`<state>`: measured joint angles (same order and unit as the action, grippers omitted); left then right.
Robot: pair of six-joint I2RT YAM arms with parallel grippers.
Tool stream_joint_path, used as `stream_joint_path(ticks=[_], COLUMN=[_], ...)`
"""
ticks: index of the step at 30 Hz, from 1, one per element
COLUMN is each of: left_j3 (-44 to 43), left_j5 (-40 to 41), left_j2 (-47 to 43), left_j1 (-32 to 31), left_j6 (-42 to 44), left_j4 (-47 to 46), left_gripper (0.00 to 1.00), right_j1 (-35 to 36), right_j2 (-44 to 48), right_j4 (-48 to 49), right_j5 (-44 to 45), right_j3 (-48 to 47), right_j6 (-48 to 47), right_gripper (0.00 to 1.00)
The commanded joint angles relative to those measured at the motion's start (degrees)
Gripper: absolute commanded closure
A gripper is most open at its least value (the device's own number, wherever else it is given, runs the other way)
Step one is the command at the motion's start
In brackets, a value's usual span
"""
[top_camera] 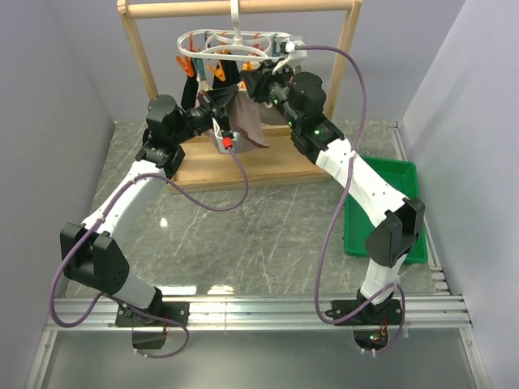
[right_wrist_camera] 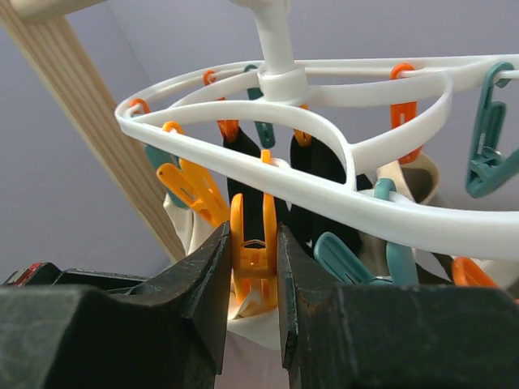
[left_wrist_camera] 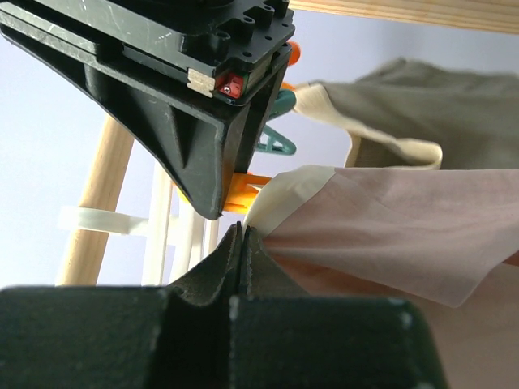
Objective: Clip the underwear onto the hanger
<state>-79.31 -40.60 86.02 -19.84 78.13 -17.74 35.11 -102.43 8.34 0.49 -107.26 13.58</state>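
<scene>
Left wrist view gives the clearest look: the left gripper [left_wrist_camera: 242,239] has its jaws pressed fully together and pinches the top corner of the underwear [left_wrist_camera: 389,235], just under the cream waistband [left_wrist_camera: 288,190]. The rest of the cloth hangs away to one side. The garment is up under the hanger [right_wrist_camera: 324,190], in front of the wooden rack [right_wrist_camera: 89,105] and beside a grey-taupe garment [left_wrist_camera: 422,105] and a black garment [right_wrist_camera: 316,170] that hang there already. The right gripper [right_wrist_camera: 253,235] is partly closed around an orange peg [right_wrist_camera: 253,263], one finger on each side of it. Whether the peg's mouth is open, I cannot tell. I judge the underwear to be very light, thin and soft. It will fold and sag, and it can slip from a shallow pinch, so the thicker waistband edge is the best place to hold it and also the best place for the peg to bite. The peg looks like stiff plastic with a spring, so it needs a firm squeeze. I can read no brand, label or writing. There is only a small pale sticker on the black gripper body, and nothing on it can be read.
</scene>
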Motion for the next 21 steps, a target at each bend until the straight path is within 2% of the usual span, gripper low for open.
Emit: stream_joint_path(ticks=[1,16,18,19,21], left_j3=[-1.7,-1.9,-2.1,-2.3,-2.3], left_j5=[-2.0,-2.5,-2.4,-2.5,-2.4], left_j2=[-1.7,-2.1,-2.0,-1.7,-1.8], left_j1=[0.4,0.6,0.6,0.6,0.6], left_j6=[-1.8,-2.7,-3.0,-3.0,-3.1], left_j4=[-1.8,-2.2,-2.2,-2.1,-2.5], left_gripper=[1.00,1.00,1.00,1.00,1.00], right_j1=[-0.1,-0.1,-0.1,0.0,-0.2], right_j2=[3.6,4.3,4.3,4.3,4.4], right_j4=[4.8,7.5,7.4,7.3,7.2], right_j5=[0.6,0.0,-0.1,-0.1,-0.2], right_j3=[0.5,3.4,3.4,3.4,3.3], right_j6=[0.1,-2.2,-2.3,-2.2,-2.2], right_gripper=[1.00,0.99,0.90,0.81,0.77])
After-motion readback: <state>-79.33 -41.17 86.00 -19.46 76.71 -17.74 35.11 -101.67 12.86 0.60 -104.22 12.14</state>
